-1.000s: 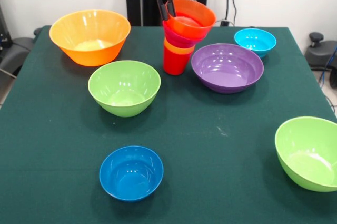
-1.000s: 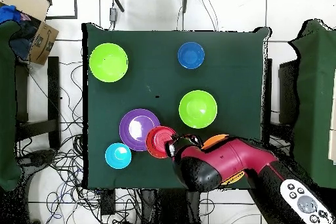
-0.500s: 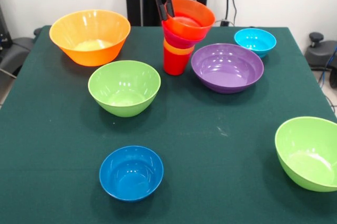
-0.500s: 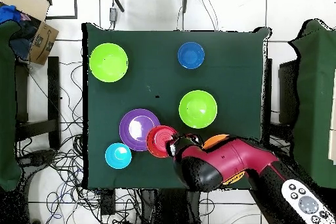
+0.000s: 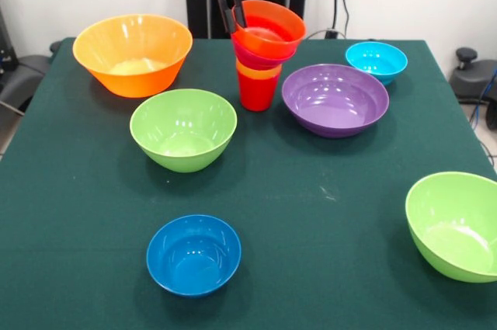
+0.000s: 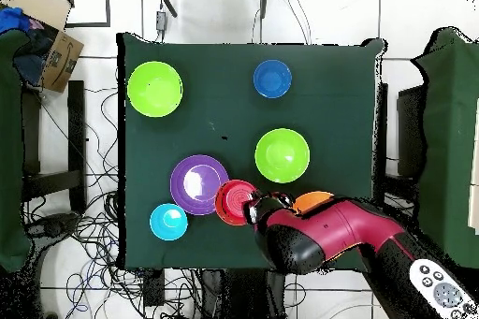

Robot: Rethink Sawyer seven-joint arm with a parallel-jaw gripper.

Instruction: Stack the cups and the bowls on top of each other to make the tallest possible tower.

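Front view: gripper (image 5: 231,13) apparently pinches glossy round orange bowl (image 5: 268,29) rim.

A dark green table (image 5: 326,268) has open cloth through its middle. Bowls crowd the far edge: a tall tower (image 5: 260,54) stands between a large orange bowl (image 5: 133,53) and a purple bowl (image 5: 335,99).

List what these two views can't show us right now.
- Overhead view: the arm covers most of the large orange bowl and the gripper.
- Overhead view: the tower shows only its top bowl; the layers beneath are hidden.
- Front view: the arm is cut off by the top edge; only the gripper shows, fingers astride the top bowl's rim.
- Front view: the right lime bowl runs past the right edge.
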